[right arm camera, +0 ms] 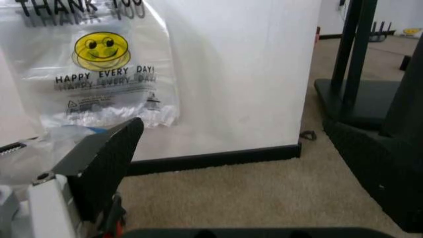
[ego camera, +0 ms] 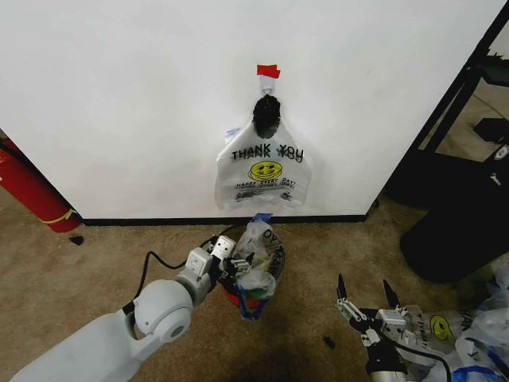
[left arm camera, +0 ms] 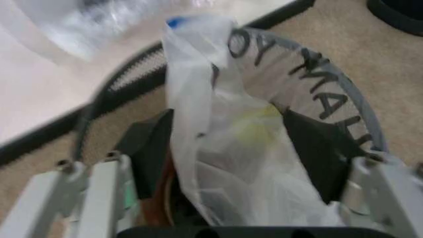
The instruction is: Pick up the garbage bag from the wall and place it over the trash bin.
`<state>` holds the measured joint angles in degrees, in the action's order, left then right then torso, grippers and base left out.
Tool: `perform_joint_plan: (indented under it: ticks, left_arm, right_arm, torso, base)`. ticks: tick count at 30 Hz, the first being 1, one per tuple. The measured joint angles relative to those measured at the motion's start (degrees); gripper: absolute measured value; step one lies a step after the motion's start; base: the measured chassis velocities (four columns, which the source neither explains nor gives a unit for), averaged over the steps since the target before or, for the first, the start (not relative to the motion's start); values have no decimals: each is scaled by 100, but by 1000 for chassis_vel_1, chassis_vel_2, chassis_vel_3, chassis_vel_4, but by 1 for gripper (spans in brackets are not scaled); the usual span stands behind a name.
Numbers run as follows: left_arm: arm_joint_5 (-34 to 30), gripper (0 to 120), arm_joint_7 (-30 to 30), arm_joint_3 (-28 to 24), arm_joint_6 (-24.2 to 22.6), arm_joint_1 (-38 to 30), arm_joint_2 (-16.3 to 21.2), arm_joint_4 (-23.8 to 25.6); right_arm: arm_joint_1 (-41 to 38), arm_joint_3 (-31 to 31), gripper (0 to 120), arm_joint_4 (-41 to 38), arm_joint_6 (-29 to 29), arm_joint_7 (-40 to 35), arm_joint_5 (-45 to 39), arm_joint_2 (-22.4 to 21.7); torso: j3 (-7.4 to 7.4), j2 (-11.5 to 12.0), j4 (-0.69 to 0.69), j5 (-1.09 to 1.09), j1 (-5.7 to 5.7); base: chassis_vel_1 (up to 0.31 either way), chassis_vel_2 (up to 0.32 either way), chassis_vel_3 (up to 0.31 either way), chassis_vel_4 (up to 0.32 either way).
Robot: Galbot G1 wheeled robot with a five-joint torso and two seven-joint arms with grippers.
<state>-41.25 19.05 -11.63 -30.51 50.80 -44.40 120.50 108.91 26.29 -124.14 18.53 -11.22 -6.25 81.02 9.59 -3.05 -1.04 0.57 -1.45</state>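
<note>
The white wall (ego camera: 143,95) fills the upper two thirds of the head view and ends at a corner on the right, where a black baseboard (ego camera: 159,220) runs along its foot. Right of that corner stands a dark stand (ego camera: 453,231) with a broad black base. Tan carpet (ego camera: 79,270) lies open at lower left and in the middle foreground, between the two arms. At the left edge a red fire extinguisher (ego camera: 28,195) leans against the wall.

A garbage bag (ego camera: 264,171) hangs at upper centre of the head view from a hook under a bit of red tape (ego camera: 268,71), flat against the wall, its lower edge just above the baseboard.

Directly below it, at lower centre, stands the trash bin (ego camera: 274,274), near the wall but apart from it. A second plastic bag (ego camera: 258,255) is bunched in and over its mouth, with its printed side stretched along the right rim and a blue strip sticking up.

The left gripper (ego camera: 231,267) is at the bin's near-left rim. In the left wrist view its dark fingers (left arm camera: 148,146) stand wide apart on either side of the bunched bag; whether they press it cannot be told.

The right gripper (ego camera: 364,294) hovers over bare carpet at lower right, well apart from the bin, its two black fingers spread and empty. Loose plastic bags (ego camera: 469,330) are heaped just right of it.
</note>
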Motion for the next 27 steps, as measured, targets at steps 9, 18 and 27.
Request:
perform_joint_plan:
  ticks: [9,18,27]
  left_arm:
    - [-564,34,73,-74,-16,-147,-165,-375]
    - [-673,0,227,40,172,-117,-170,-417]
    - [-910,0,365,292,137,104,-115,-196]
  right_arm:
    - [-60,58,100,-71,-104,3,-320,15]
    - [-231,7,100,-104,-322,-13,-336,-32]
    - [-705,-187,100,-248,-1215,-142,-1040,-666]
  torso:
    - [0,0,0,0,0]
    - [0,0,0,0,0]
    - [0,0,0,0,1]
  base:
    - [0,0,0,0]
    - [0,0,0,0]
    - [0,0,0,0]
